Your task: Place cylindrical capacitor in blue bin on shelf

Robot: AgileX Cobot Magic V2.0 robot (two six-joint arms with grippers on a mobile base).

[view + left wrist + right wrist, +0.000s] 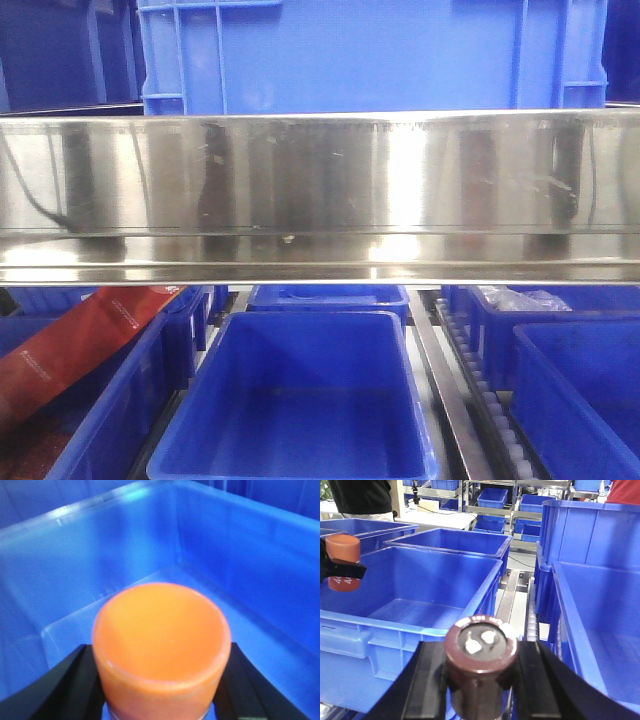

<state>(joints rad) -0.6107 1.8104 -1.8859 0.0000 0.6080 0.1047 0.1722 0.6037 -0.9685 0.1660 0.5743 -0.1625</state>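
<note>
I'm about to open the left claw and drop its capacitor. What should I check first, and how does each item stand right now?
1. Left claw grip on orange capacitor: ok, pinched between both fingers.
2. Orange capacitor over blue bin: ok, bin walls and floor show around it.
3. Bin floor under the capacitor: cannot tell, that patch is hidden; the visible floor is bare.
4. Right claw grip on brown capacitor: ok.
5. Right claw over a bin: cannot tell; a bin rim and the roller track lie ahead of it.
6. Arms apart: ok, the right wrist view shows the left claw far across the bin.
</note>
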